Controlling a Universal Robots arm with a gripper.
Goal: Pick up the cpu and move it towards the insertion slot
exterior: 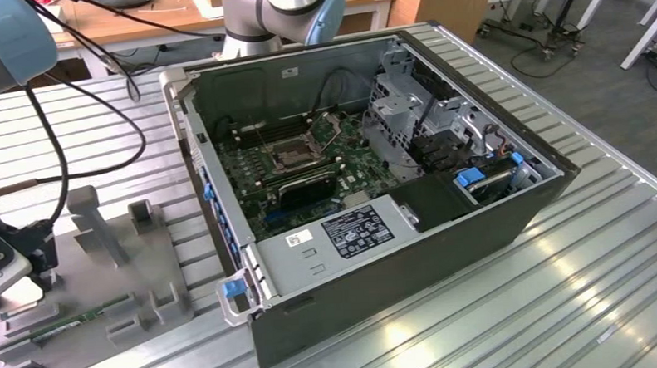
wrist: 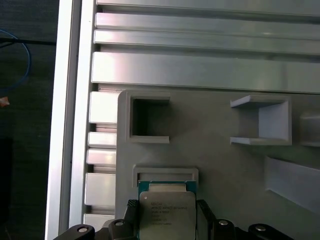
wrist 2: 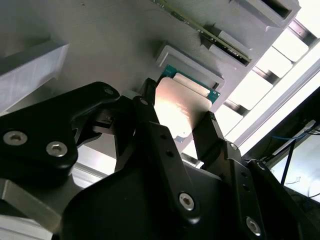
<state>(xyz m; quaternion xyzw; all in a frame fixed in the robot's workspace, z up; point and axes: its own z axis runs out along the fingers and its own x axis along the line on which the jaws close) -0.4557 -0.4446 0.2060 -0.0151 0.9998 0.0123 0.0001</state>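
Observation:
The cpu [wrist: 167, 212], a small flat square chip with a pale silvery top, lies at a low-walled holder on the grey tray [wrist: 210, 165]. My gripper [wrist: 167, 219] has one black finger against each side of it. In the second wrist view the cpu [wrist 2: 176, 102] sits between the same fingers [wrist 2: 146, 107], its green edge toward the holder wall. In the exterior view my gripper [exterior: 28, 284] hangs over the tray [exterior: 99, 269] at the exterior view's left. The insertion slot [exterior: 294, 156], a dark square socket with a shiny frame, is on the green motherboard [exterior: 328, 180] inside the open computer case, well away from the gripper.
A long green memory stick [exterior: 68, 322] lies on the tray near the gripper. Upright grey holders [exterior: 92, 223] stand on the tray. The case's walls [exterior: 200, 156], drive cage [exterior: 408, 106] and power supply [exterior: 342, 233] surround the motherboard. Black cables [exterior: 70, 120] trail across the ribbed metal table.

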